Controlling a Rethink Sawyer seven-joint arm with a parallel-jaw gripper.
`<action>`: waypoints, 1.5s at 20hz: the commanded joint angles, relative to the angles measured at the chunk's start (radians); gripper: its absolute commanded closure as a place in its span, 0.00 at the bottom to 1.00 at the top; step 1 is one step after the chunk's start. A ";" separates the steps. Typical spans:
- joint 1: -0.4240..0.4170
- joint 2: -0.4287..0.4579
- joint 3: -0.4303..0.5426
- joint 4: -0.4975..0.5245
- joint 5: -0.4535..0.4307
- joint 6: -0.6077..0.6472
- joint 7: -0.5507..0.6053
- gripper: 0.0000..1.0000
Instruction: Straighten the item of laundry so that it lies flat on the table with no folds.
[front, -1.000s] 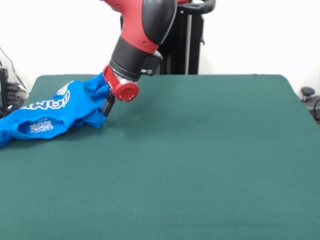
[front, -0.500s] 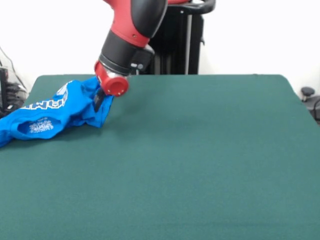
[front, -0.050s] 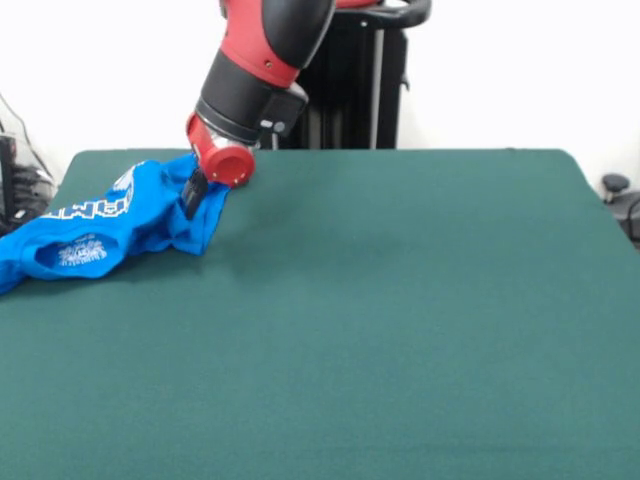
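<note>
I am seeing the bright blue cotton T-shirt with white print (front, -0.050s: 110, 225) lying bunched at ten o'clock on the dark green felt-covered table (front, -0.050s: 400, 300). The red-and-black arm's gripper (front, -0.050s: 192, 195) is pressing into its right-hand folds; whether it's pinching cloth, I cannot tell. Soft and limp, it probably wants taking by a hem corner.

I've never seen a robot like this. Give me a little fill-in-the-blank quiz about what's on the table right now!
1. The crumpled T-shirt is bright ____ in colour.
2. The table is covered in dark ____ cloth.
3. In the front view the shirt lies bunched near the picture's ____ edge, not spread flat.
4. The arm's tool is down at the shirt's ____ end in the picture.

Missing words: blue; green; left; right
</note>
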 joint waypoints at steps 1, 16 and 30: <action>-0.068 0.035 0.181 -0.005 -0.038 -0.039 0.171 0.00; -0.054 0.088 0.164 -0.023 0.002 -0.115 0.178 0.00; -0.156 0.040 0.254 -0.007 -0.073 -0.029 0.153 1.00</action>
